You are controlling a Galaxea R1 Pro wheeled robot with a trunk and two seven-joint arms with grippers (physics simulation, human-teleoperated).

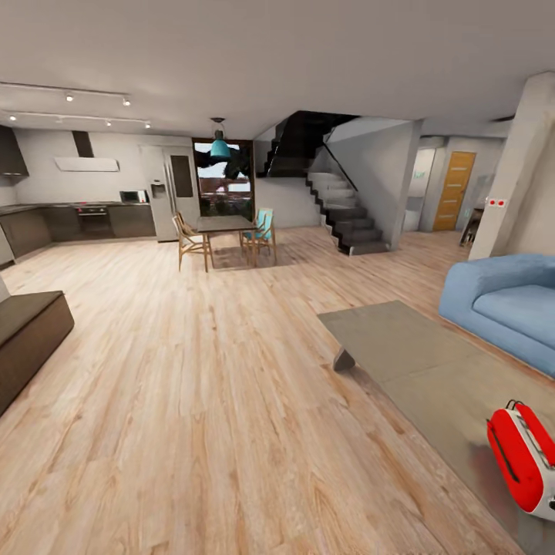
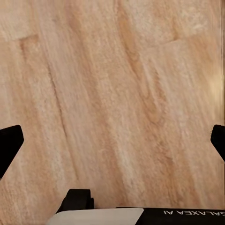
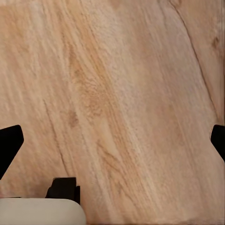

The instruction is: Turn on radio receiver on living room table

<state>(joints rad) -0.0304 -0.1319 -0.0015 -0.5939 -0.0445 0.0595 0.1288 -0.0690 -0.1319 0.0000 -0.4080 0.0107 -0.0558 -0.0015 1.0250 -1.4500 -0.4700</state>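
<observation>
Down at the near right, the red radio receiver [image 1: 526, 460] lies tilted on the grey coffee table [image 1: 416, 354], long axis running near-to-far; blue sofa [image 1: 509, 304] beyond, plank floor [image 1: 193, 385] around. Left gripper [image 2: 112, 140] and right gripper [image 3: 112, 140] both gape wide.

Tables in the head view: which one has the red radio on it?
The low grey coffee table beside the blue sofa; the radio receiver sits at its near end. The other is the dark dining table with chairs, farther back by the kitchen.
</observation>
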